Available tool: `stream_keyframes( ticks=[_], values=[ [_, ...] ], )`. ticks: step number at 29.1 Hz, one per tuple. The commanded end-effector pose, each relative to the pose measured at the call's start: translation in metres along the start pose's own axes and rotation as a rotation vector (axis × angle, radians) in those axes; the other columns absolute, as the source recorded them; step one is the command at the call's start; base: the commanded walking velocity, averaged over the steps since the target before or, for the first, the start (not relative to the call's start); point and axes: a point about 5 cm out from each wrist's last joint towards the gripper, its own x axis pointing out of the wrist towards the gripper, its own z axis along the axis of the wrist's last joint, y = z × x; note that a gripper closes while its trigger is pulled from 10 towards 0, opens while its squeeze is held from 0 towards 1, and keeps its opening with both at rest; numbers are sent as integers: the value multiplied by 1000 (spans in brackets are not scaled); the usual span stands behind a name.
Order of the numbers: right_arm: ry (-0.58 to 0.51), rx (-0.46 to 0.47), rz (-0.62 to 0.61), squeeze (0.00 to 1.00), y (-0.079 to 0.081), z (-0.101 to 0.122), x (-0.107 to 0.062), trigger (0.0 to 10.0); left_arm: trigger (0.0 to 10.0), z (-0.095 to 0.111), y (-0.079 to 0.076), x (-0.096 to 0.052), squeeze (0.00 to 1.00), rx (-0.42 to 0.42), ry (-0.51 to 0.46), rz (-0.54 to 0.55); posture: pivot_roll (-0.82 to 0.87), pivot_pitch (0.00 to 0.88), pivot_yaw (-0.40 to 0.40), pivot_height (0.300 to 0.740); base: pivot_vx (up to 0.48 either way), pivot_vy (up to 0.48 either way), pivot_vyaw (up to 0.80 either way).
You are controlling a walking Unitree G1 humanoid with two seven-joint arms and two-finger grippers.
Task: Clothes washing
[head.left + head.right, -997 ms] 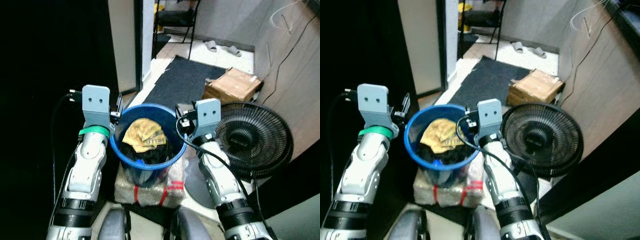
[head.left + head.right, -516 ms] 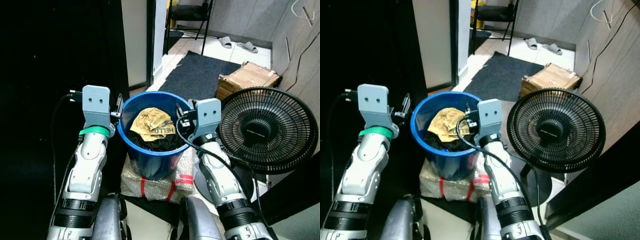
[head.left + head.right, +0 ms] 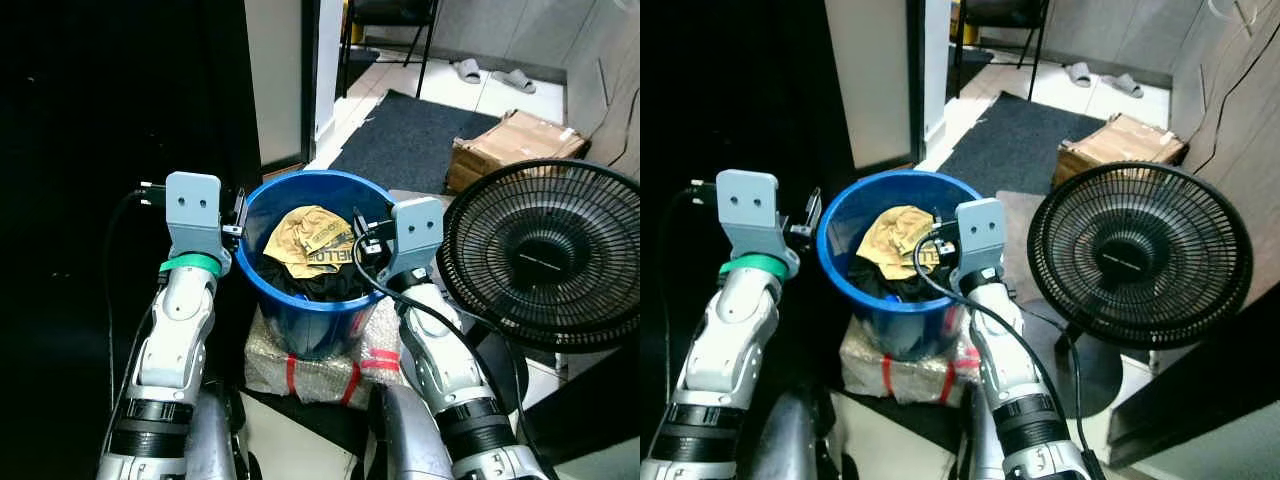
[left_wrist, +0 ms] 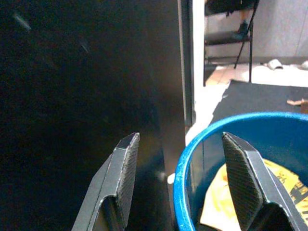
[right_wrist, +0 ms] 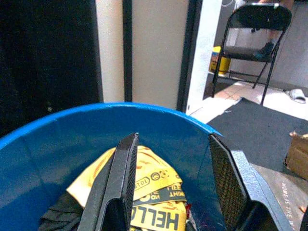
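A blue bucket [image 3: 315,290] of laundry stands between both arms on a wrapped bundle [image 3: 320,360] on the floor. The left pincer [image 4: 180,183] is spread apart astride the bucket's left rim, one finger outside and one inside; the right pincer [image 5: 171,185] is likewise apart, its fingers inside the right rim over a yellow shirt [image 3: 310,240] lying on dark clothes [image 3: 325,285]. Compared with a second ago, the doorway, dark mat [image 3: 425,145] and cardboard box [image 3: 515,145] are seen shifted and the black fan [image 3: 545,255] looms nearer on the right: the camera has moved, so the robot itself is judged to be moving while the bucket stays on the bundle.
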Motion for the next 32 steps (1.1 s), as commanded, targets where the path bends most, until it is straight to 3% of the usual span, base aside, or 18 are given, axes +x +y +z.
stream_keyframes(
  ticks=[1,9,18,23,32],
  values=[
    [12,5,-8,0,0,-1,0,10000,10000,3,2,0,0,-10,2,-4,65,49,19,505,0,0,0],
    [-10,-18,-29,0,-11,8,11,10000,10000,14,6,13,0,-33,-7,1,63,68,19,485,0,0,0],
    [-20,-41,-32,0,-17,17,28,10000,10000,43,-8,37,0,-90,-55,-26,70,106,18,455,0,0,0],
    [-14,-44,-30,0,-16,16,30,10000,10000,43,-7,39,0,-113,-43,-17,72,115,16,445,0,0,0],
    [37,-67,-18,0,-20,13,37,10000,10000,29,14,42,0,-163,66,85,77,133,5,445,0,0,0]
  ],
)
